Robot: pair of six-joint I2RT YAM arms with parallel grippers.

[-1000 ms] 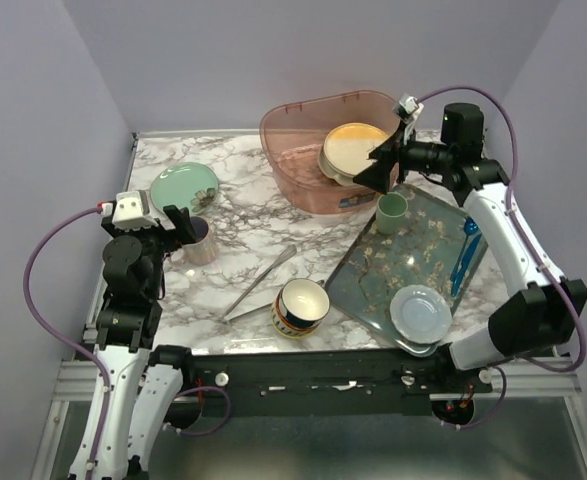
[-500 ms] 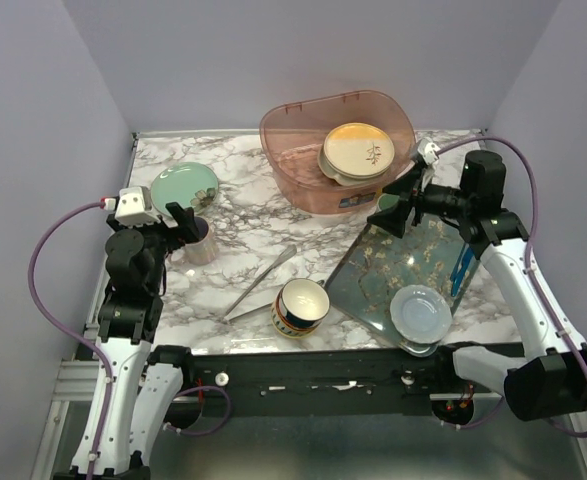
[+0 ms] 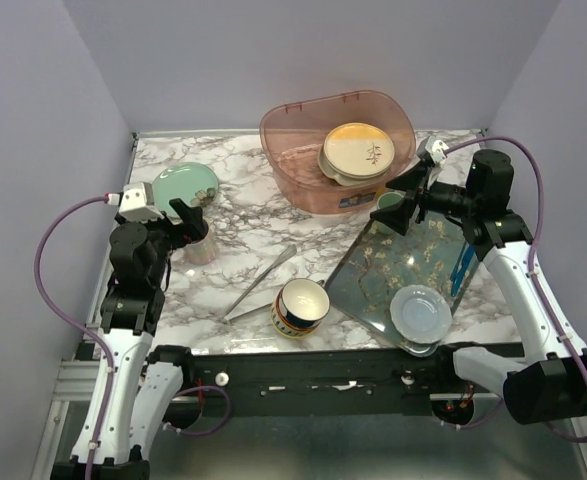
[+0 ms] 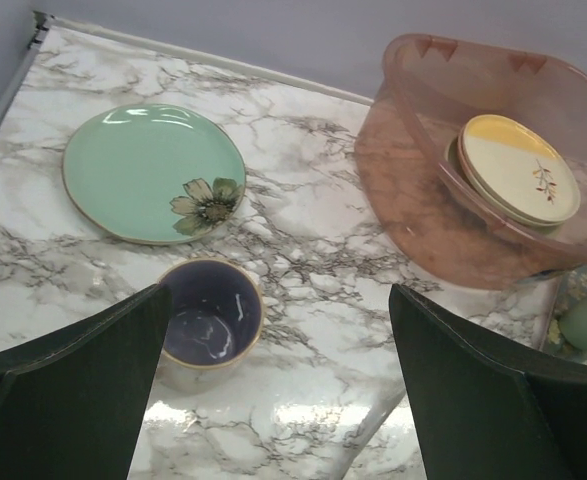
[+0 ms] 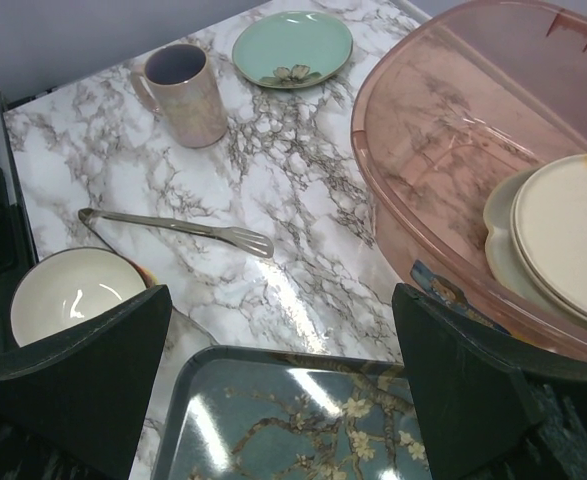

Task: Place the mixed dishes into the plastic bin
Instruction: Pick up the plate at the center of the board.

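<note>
Here, lilac walls [image 3: 273,50] flank marbled tabletop [image 3: 243,215] bearing bin [image 3: 285,168].

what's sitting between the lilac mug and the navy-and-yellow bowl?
The metal tongs lie flat on the marble between the lilac mug and the navy-and-yellow bowl. It shows in the top external and right wrist views.

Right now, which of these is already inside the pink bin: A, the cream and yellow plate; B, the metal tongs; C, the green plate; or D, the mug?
A: the cream and yellow plate lies inside the pink bin, while the green plate, the mug and the tongs are out on the table.
</note>
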